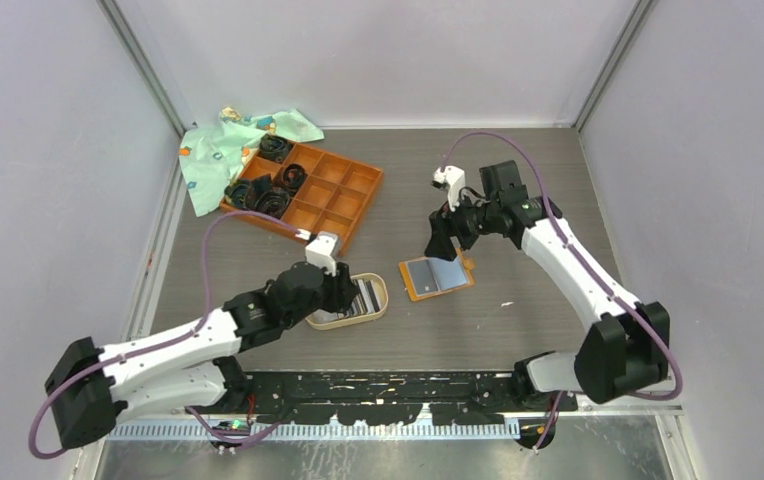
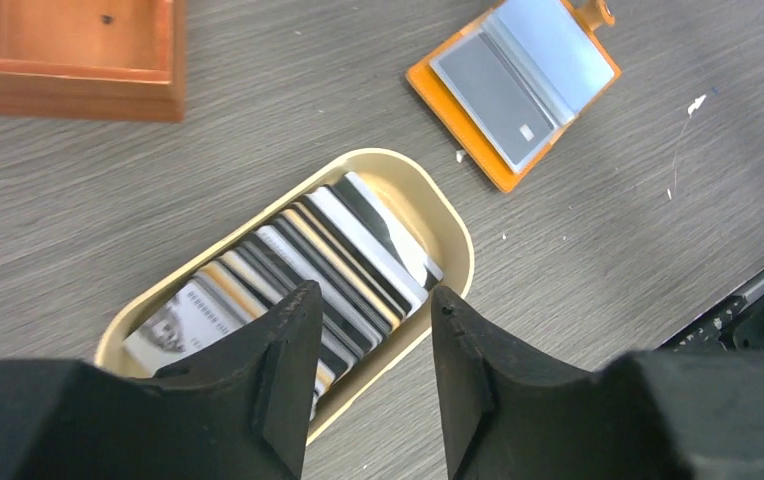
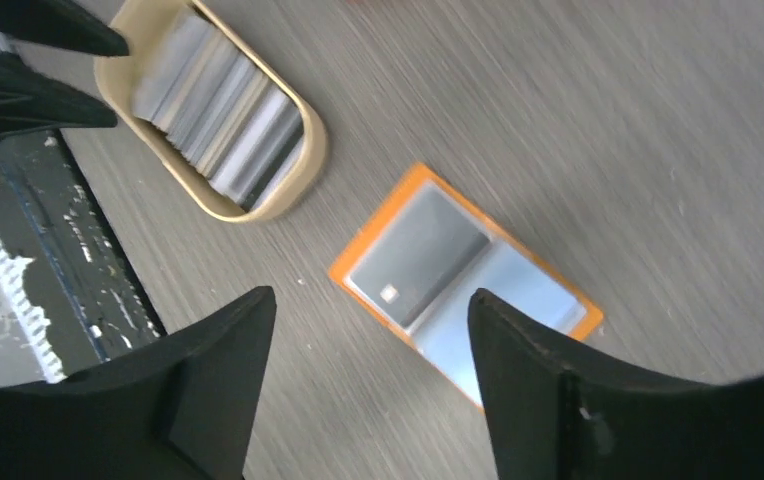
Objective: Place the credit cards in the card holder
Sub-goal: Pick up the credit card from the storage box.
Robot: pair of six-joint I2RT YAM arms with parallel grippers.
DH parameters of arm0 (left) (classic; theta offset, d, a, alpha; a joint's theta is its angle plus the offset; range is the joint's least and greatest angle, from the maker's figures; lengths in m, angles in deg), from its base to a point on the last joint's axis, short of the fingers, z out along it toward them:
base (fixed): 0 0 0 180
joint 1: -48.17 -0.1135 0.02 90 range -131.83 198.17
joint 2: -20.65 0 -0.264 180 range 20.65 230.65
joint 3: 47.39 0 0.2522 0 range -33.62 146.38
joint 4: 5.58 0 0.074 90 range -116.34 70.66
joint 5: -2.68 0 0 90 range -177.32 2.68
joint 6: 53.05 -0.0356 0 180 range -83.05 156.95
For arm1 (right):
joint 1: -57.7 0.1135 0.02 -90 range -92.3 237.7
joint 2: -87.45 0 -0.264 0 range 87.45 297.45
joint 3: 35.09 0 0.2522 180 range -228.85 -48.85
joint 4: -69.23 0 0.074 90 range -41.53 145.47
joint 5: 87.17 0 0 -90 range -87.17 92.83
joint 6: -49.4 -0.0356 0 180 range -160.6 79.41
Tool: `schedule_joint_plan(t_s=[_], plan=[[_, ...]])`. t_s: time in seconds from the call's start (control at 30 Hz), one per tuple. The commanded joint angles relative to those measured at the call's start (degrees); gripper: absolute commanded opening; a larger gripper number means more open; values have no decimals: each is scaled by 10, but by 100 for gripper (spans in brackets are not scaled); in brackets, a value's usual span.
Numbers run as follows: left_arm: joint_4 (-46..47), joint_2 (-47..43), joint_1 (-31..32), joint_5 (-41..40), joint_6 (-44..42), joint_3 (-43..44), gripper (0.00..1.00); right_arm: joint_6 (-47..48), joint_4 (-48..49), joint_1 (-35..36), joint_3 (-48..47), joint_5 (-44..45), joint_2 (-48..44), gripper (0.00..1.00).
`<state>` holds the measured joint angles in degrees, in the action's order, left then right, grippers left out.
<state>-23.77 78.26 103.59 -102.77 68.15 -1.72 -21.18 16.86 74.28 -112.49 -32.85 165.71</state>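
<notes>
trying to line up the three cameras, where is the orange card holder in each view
Top external: the card holder lies open just right of centre.
Left wrist: it is in the upper right corner, lying open.
Right wrist: it is near the middle, lying open.
Shared landmark: the tan oval dish lies close beside it, apart from it, in all three views.

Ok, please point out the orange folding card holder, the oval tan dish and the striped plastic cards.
orange folding leather-like card holder (image 2: 463,125), left wrist view, orange border.
oval tan dish (image 2: 450,232), left wrist view, right rim.
striped plastic credit cards (image 2: 348,250), left wrist view, middle of the row.
</notes>
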Motion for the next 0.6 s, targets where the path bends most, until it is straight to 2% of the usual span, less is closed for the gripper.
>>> schedule_joint_plan(t_s=[0.0, 0.07, 0.1, 0.23, 0.3, 0.43, 0.57], plan=[[-52, -78, -3, -62, 12, -12, 50, 22, 97, 17, 3, -110, -30, 83], [-81, -117, -3, -83, 28, -26, 57, -19, 113, 30, -17, -168, -12, 84], [-92, -137, -3, -92, 38, -37, 60, -29, 113, 47, -25, -169, -4, 83], [-134, -232, -4, -127, 87, -82, 69, -95, 178, 138, 11, -107, 11, 82], [-151, -291, -4, -141, 109, -109, 73, -162, 234, 155, 37, -101, 24, 78], [-179, -386, -4, -169, 142, -149, 75, -231, 276, 198, 53, -72, 55, 75], [-210, -429, -5, -198, 154, -162, 74, -280, 289, 238, 42, -33, 101, 72]])
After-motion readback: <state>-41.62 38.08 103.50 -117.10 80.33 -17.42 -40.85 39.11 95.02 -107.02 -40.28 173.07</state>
